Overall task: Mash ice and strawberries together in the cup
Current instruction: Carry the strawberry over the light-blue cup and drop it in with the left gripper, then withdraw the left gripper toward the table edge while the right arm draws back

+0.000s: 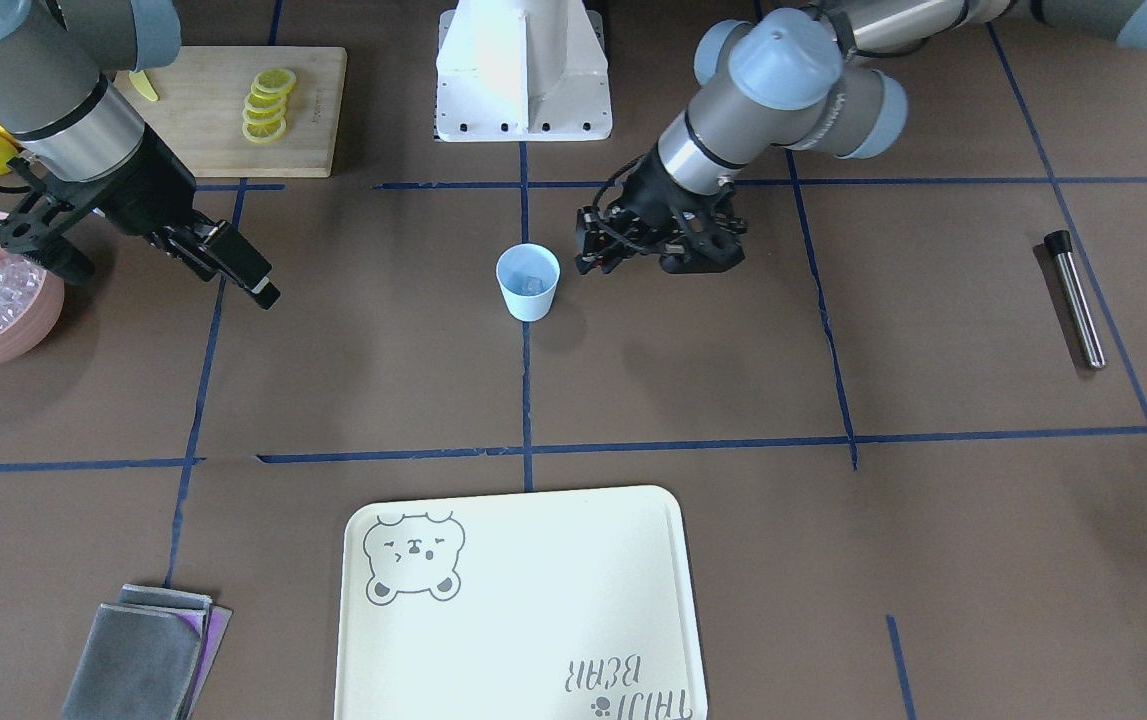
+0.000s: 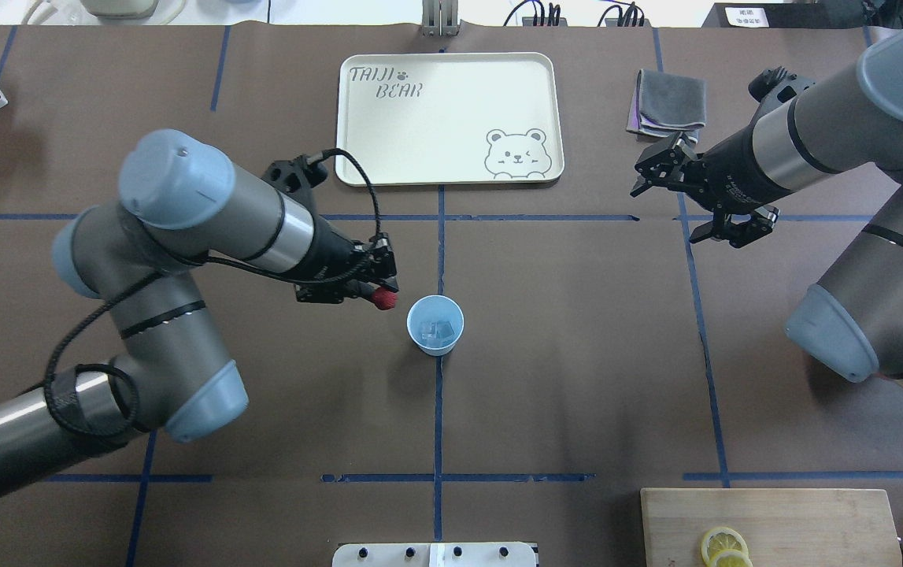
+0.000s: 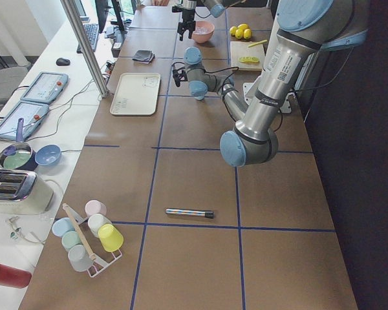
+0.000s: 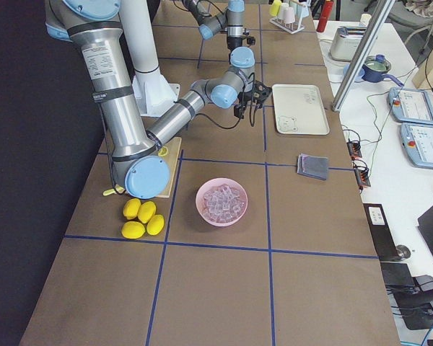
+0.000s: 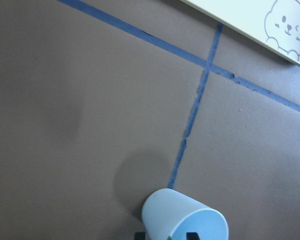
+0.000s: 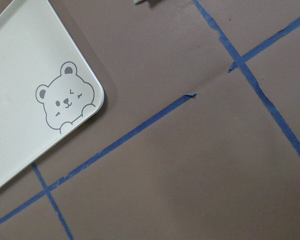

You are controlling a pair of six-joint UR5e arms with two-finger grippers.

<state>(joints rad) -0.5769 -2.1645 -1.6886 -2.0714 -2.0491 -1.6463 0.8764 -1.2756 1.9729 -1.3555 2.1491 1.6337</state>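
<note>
The cup [image 5: 185,220] sits right under the left wrist cam with ice [image 2: 437,331] in it, left gripper [image 2: 379,290] pinching the strawberry [image 2: 385,300] just off its rim on the robot's left side, way nearer than the right gripper [image 2: 667,211], which hangs spread open.

**Cup central, tray beyond**

At the table's middle, the cup [image 2: 435,324], with ice [image 2: 437,331] in it. Just beside it, on the robot's left, the strawberry [image 2: 385,300] in the left gripper [image 2: 380,295]. Beyond the cup from the robot, a tray [image 2: 451,126]; right of the tray, a cloth [image 2: 667,102]. Near the robot's base, on its right, a cutting board [image 2: 774,520] with lemon slices [image 2: 723,546] on it.
</note>
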